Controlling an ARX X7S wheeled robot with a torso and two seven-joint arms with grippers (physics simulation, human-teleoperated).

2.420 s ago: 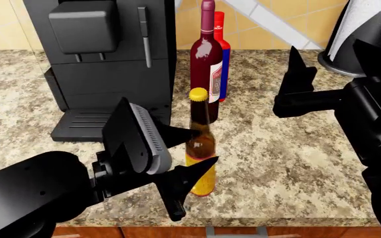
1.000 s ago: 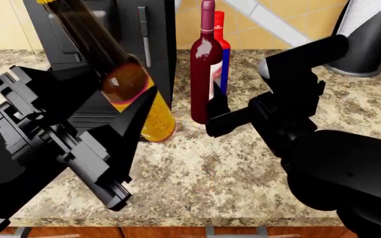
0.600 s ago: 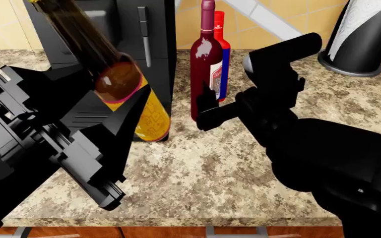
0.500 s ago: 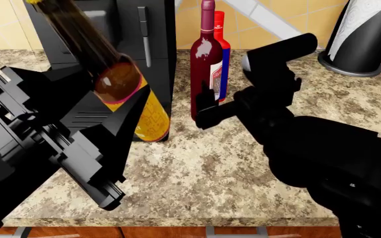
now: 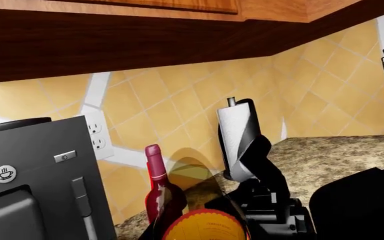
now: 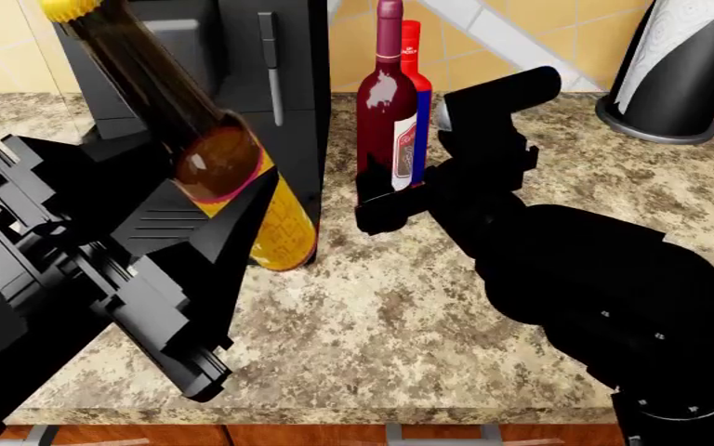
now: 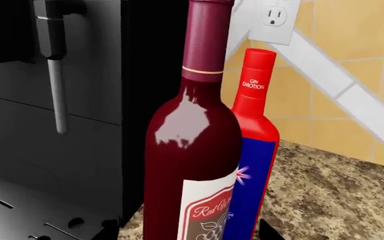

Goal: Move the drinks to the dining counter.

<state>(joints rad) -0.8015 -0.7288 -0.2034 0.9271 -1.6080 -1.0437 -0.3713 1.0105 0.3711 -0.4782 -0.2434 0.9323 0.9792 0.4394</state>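
None of the three drinks is on the dining counter, which appears in no view, so the task looks barely begun. The left gripper (image 6: 215, 228) is clamped on the beer bottle (image 6: 208, 153), lifted off the brown granite worktop (image 6: 394, 316) and tilted, its yellow cap toward eleven o'clock in the head view, in front of the coffee machine (image 6: 208, 56). The wine bottle (image 6: 386, 102) stands upright on the worktop at about twelve o'clock, with the blue bottle (image 6: 416, 93) just behind it toward one o'clock, apparently touching. The right gripper (image 6: 382, 200) is at the base of the wine bottle; only two finger tips (image 7: 267, 231) show at the edge of its wrist view, so I cannot tell how its jaws stand, though they seem spread around the bottle. Left to do: carry the beer over, then fetch the other two.
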